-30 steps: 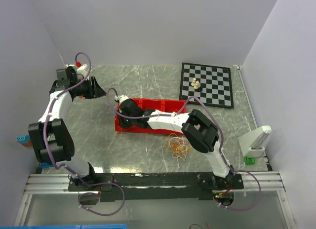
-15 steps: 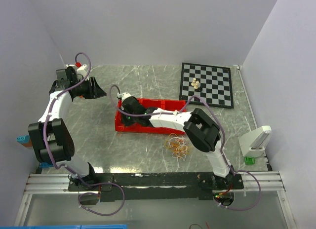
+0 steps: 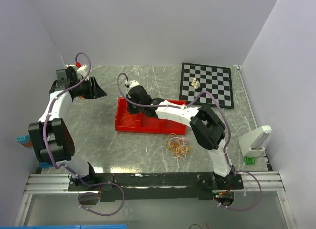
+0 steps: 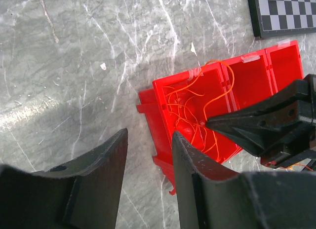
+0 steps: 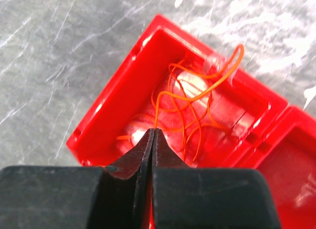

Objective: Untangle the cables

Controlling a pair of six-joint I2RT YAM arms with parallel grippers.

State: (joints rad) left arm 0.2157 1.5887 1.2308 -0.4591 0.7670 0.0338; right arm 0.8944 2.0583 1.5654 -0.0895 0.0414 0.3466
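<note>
Thin orange cables [image 5: 197, 95] lie in loose loops in the end compartment of a red bin [image 5: 106, 103]. My right gripper [image 5: 153, 132] hangs above that compartment, its jaws shut on one orange strand that rises to the tips. From above, the right gripper [image 3: 131, 108] sits over the red bin's [image 3: 148, 124] left end. A second clump of orange, yellow and white cables [image 3: 177, 146] lies on the table in front of the bin. My left gripper [image 4: 149, 135] hovers open and empty over bare table, left of the bin [image 4: 160, 108].
A chessboard [image 3: 207, 86] with a few pale pieces [image 3: 196, 83] lies at the back right. A white device [image 3: 254, 142] and a small green object [image 3: 249, 160] stand at the right edge. The bin's other compartments [image 4: 284, 61] extend to the right.
My right gripper has closed on an orange strand in the bin and lifted back toward the far side. The left arm has hardly moved.
</note>
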